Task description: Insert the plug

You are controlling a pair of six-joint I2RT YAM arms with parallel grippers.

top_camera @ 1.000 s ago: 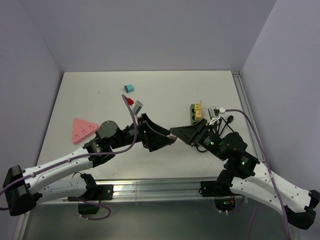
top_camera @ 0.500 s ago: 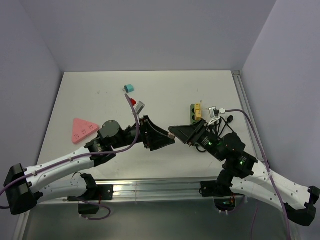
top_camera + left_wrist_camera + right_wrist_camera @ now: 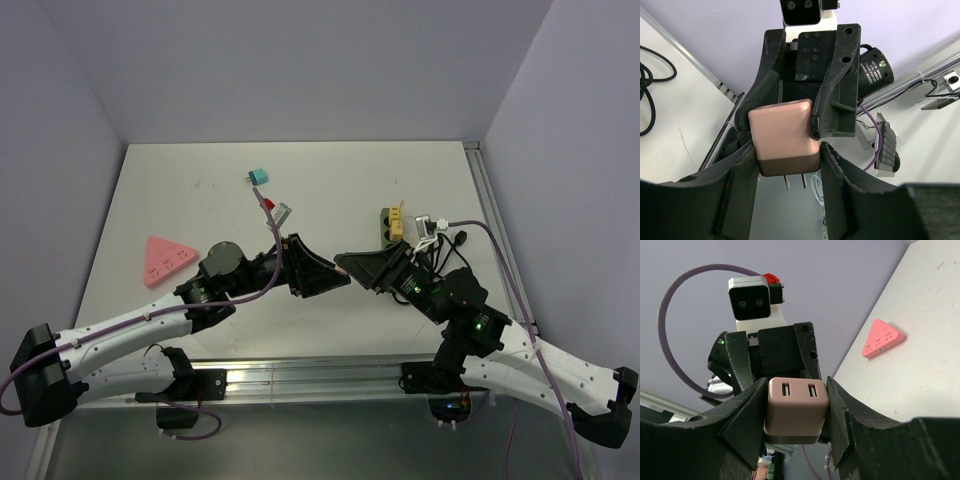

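A pink cube plug (image 3: 782, 132) with a dark base and two metal prongs hangs above the table, between both arms. My right gripper (image 3: 796, 390) is shut on its pink body (image 3: 796, 412), the two slots facing that camera. My left gripper (image 3: 786, 152) is closed on the dark base end, both fingers against its sides. In the top view the two grippers meet tip to tip, left (image 3: 335, 281) and right (image 3: 352, 266), and the plug is mostly hidden between them.
A pink triangular power strip (image 3: 165, 258) lies at the left of the table. At the right is a green power strip (image 3: 384, 228) with a yellow plug (image 3: 397, 229) in it, beside a white adapter (image 3: 428, 224) and black cables (image 3: 457, 240). A teal plug (image 3: 259, 177) lies at the back.
My left gripper's jaws have come in from wide open onto the plug's base. Both arms have shifted slightly. The right gripper has kept its hold.
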